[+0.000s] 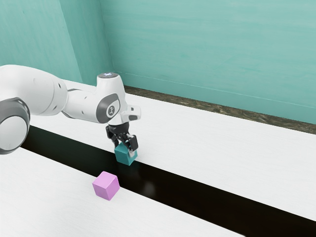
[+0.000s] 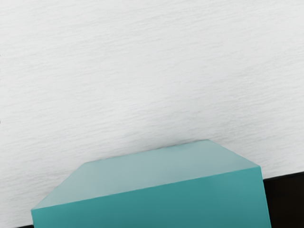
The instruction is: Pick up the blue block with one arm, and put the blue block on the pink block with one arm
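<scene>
Your gripper [image 1: 126, 144] is pinching the blue block [image 1: 125, 156] near its top, one finger on each side, above the black stripe [image 1: 207, 197] that crosses the white table [image 1: 212, 143]. In the exterior view the pink block [image 1: 106, 185] sits at about seven o'clock from the blue one, near but apart, at the stripe's near edge. In the wrist view the blue block [image 2: 156, 190] is just under your hand.

blue block [image 1: 125, 157]: top hidden behind the gripper [image 1: 126, 145]; part nearest the gripper cut by the wrist view's edge.
arm [image 1: 34, 98]: end away from the blue block cut by the exterior view's left edge.
</scene>
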